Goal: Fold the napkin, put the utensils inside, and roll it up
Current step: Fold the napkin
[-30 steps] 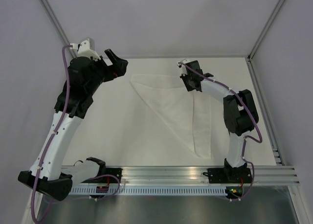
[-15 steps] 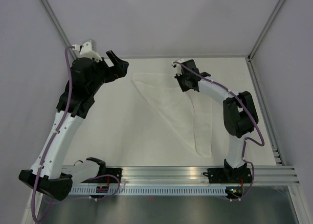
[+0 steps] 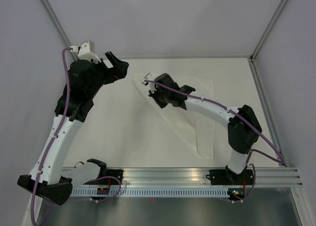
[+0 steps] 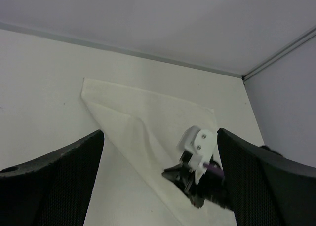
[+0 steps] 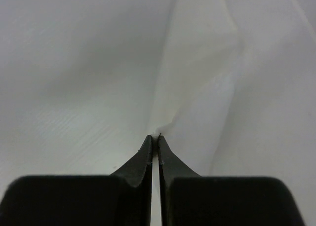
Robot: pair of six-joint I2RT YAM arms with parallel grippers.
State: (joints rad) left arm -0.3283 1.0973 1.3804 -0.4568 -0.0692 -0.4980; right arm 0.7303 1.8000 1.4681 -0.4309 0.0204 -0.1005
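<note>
- My right jaws are pressed together to a hairline slit and have hold of a small pinch of the large white cloth napkin [image 5: 197, 88]. In the right wrist view the fabric puckers right at their tips.
- From that pinch a soft raised ridge runs away across the cloth, and a slack fold slopes off to its right.
- Seen from above, the napkin lies on the pale matte worktop [image 3: 123, 127], in its middle part. It forms a rough triangle, with one straight edge along the far side, one down the right side, and a long diagonal edge facing the left arm [image 3: 59, 132].
- The white right arm [image 3: 212, 106] reaches across the cloth from the near right. The right jaws sit over the napkin, close to the diagonal edge and not far from its far-left corner.
- My left jaws stand wide open and hold nothing. They hang above bare worktop at the far left, near the napkin's far-left corner but apart from it.
- In the left wrist view the napkin shows between the two left jaws, farther out, with that corner lying flat and sharp. The right arm's white camera mount [image 4: 197, 139] stands over the cloth.
- The cloth is thin and matte with faint creases, and its tone almost matches the worktop, so its edges show only by a slight shadow.
- Both pairs of jaws are black and tapered, and the inner faces of the left pair carry a fine dotted texture.
</note>
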